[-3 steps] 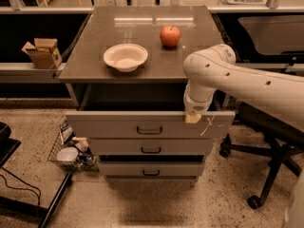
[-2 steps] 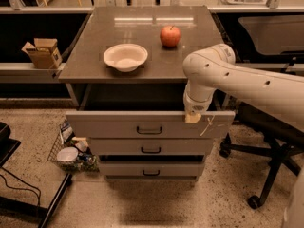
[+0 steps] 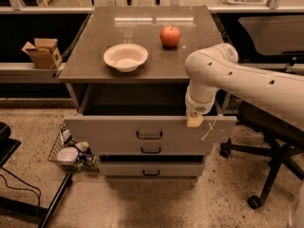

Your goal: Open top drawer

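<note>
The top drawer [image 3: 109, 129] is a wide grey front with a small dark bar handle [image 3: 149, 135] at its centre and a pale crossed string mark [image 3: 207, 128] near its right end. It stands pulled out from the cabinet, and its dark inside shows behind the front. My white arm reaches in from the right. My gripper [image 3: 194, 120] hangs at the top edge of the drawer front, right of the handle and just left of the pale mark.
On the cabinet top [image 3: 95, 65] are a white bowl [image 3: 125, 57] and a red apple [image 3: 170, 36]. Two narrower drawers [image 3: 151, 150] sit below. A cardboard box [image 3: 42, 52] is on a left shelf, a wire basket [image 3: 71, 153] on the floor left, an office chair [image 3: 266, 141] at right.
</note>
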Motion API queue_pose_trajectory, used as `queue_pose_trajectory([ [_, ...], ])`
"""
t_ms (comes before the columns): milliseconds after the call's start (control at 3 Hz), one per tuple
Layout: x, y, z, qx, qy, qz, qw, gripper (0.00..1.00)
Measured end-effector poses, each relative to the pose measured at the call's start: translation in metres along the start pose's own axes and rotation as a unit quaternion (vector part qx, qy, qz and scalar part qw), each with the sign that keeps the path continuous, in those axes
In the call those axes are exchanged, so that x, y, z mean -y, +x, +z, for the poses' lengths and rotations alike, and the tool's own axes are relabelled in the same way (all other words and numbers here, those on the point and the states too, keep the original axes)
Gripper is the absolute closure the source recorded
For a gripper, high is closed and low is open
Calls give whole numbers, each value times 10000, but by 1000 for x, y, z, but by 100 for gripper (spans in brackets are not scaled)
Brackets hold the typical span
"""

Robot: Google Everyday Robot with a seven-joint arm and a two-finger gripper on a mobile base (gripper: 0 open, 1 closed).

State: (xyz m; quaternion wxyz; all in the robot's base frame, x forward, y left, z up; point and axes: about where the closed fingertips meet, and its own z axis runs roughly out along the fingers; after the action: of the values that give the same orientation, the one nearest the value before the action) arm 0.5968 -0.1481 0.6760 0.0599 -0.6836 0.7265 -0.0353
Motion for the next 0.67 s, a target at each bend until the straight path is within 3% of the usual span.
queue_pose_trajectory([
  [667, 0, 0, 0, 0, -1, 0, 10000, 5],
])
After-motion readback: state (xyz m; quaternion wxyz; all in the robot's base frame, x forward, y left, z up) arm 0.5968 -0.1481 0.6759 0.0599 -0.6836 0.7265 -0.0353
